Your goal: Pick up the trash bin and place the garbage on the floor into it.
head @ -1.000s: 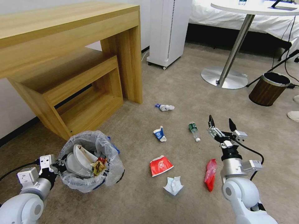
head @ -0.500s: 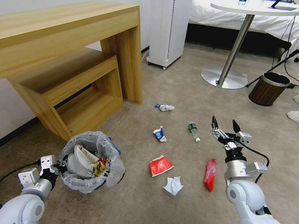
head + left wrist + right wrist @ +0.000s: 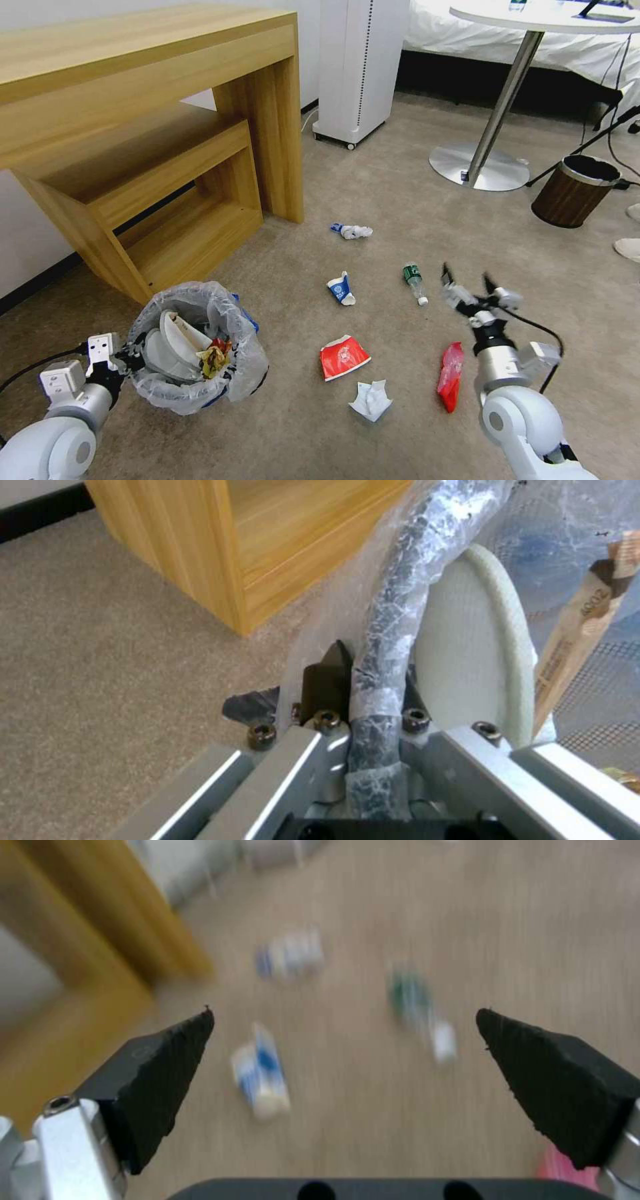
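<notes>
Near left, the left gripper [image 3: 127, 353] is clamped on the bagged rim of the bin [image 3: 197, 347], probably so litter can be dropped straight in. Right of it, the right gripper [image 3: 470, 285] hovers with jaws spread above the carpet beside the green-label bottle [image 3: 414, 281]. Bag and slipper [image 3: 473, 645] hide the bin's depth.

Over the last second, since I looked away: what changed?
The right gripper, open and empty, swung back left and dipped beside the green-label bottle. The left gripper stays shut on the trash bin rim; the litter hasn't moved.
</notes>
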`<state>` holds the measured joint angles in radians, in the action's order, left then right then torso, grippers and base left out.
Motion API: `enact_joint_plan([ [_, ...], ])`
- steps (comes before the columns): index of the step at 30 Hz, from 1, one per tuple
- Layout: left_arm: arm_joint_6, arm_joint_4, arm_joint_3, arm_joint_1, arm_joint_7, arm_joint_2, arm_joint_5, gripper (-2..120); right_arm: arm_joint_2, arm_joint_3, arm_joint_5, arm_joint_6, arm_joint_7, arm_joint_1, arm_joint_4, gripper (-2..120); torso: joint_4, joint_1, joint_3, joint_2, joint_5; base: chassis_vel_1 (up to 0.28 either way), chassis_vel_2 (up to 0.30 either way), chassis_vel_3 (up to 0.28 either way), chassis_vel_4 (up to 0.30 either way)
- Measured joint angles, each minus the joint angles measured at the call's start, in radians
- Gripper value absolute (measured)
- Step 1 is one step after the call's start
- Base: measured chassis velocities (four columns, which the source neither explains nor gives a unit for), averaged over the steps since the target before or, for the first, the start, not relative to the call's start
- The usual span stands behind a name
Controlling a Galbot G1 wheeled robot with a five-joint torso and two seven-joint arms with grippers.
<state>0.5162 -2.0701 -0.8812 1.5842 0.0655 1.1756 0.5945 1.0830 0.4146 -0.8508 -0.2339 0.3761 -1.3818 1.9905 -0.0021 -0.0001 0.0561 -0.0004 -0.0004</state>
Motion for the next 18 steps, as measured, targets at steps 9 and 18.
enact_joint_plan([
  [9, -0.002, 0.005, -0.002, -0.001, 0.001, 0.009, -0.005, 0, -0.077, -0.171, -0.246, -0.311, 0.192, 0.096, -0.099, 100, 0.0, 0.0, 0.0, 0.0, 0.0004, 0.0, 0.0, 0.0, 0.0],
  [18, -0.002, 0.041, 0.02, -0.04, 0.003, 0.005, -0.007, 0, -0.027, -0.246, -0.308, -0.441, 0.281, 0.149, -0.199, 100, 0.0, 0.0, 0.0, 0.0, 0.0002, 0.0, 0.0, 0.0, 0.0],
])
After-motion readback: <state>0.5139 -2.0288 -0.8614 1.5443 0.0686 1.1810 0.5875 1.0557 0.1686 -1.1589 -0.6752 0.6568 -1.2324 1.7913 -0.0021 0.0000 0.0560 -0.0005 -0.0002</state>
